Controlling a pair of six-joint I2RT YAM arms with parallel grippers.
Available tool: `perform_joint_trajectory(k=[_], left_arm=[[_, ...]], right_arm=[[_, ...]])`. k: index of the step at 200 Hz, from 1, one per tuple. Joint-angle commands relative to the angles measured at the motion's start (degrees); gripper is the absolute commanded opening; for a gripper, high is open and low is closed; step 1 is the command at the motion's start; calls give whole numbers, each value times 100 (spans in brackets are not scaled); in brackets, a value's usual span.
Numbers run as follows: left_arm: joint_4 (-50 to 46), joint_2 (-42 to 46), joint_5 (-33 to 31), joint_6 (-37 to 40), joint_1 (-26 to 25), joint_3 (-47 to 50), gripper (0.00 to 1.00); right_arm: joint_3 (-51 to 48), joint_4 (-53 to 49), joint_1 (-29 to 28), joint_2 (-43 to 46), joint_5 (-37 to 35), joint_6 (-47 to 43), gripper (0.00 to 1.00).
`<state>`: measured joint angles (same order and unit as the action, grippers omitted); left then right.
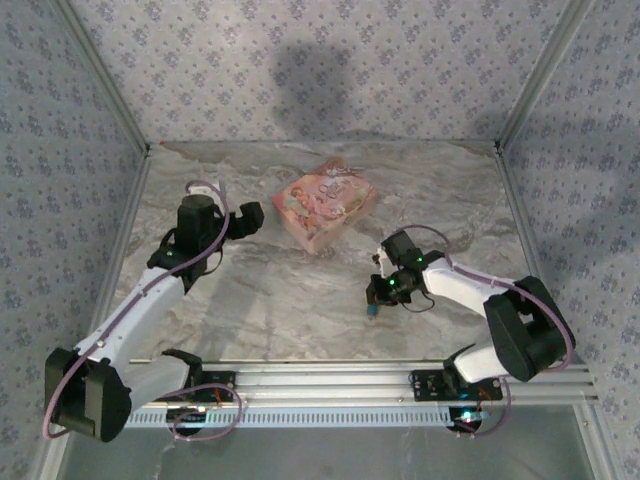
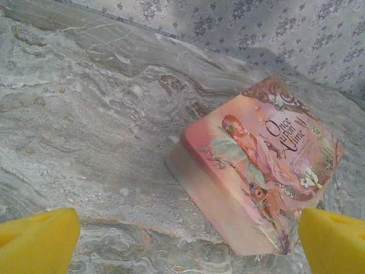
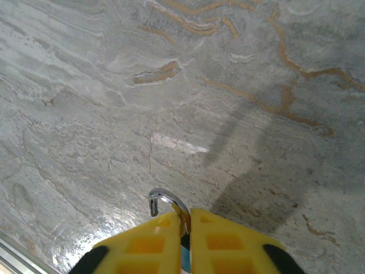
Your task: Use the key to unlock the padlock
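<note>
My right gripper [image 3: 186, 214] is shut on the padlock [image 3: 165, 201]. Its silvery shackle hooks out past the yellow fingertips, and a strip of its teal body shows in the slit between them. From above, the padlock [image 1: 372, 311] hangs as a small teal speck just under the right gripper [image 1: 378, 295], low over the marble table. My left gripper [image 1: 250, 215] is open, its yellow fingers [image 2: 40, 242] spread wide with nothing between them, just left of the pink box. I see no key in any view.
A pink-orange patterned box [image 1: 324, 205] reading "Once upon a time" lies at the back middle of the table, and in the left wrist view this box [image 2: 262, 165] is close ahead on the right. Patterned walls [image 1: 70, 150] enclose three sides. A metal rail [image 1: 330, 378] runs along the near edge.
</note>
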<state>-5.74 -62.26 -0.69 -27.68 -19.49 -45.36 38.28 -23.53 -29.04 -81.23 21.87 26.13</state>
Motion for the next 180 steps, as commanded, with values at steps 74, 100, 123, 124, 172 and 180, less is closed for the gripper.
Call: perform_joint_trajectory(k=[74, 100, 123, 124, 172, 180], left_arm=[[77, 220, -53, -13, 41, -119, 98], [-8, 392, -191, 97, 37, -172, 98], [-144, 634, -400, 287, 41, -215, 98], [-150, 644, -407, 297, 41, -221, 98], [-244, 1153, -1008, 713, 48, -124, 98], [-227, 1211, -1090, 805, 50, -81, 98]], right_arm=[[265, -275, 251, 1054, -772, -174, 32], [342, -196, 545, 1564, -1023, -306, 37], [347, -72, 861, 2067, -1208, -495, 44], [355, -63, 880, 2094, -1223, -504, 45], [96, 817, 1580, 3195, -1802, -1048, 70], [10, 1018, 1686, 3321, -1900, -1119, 77]])
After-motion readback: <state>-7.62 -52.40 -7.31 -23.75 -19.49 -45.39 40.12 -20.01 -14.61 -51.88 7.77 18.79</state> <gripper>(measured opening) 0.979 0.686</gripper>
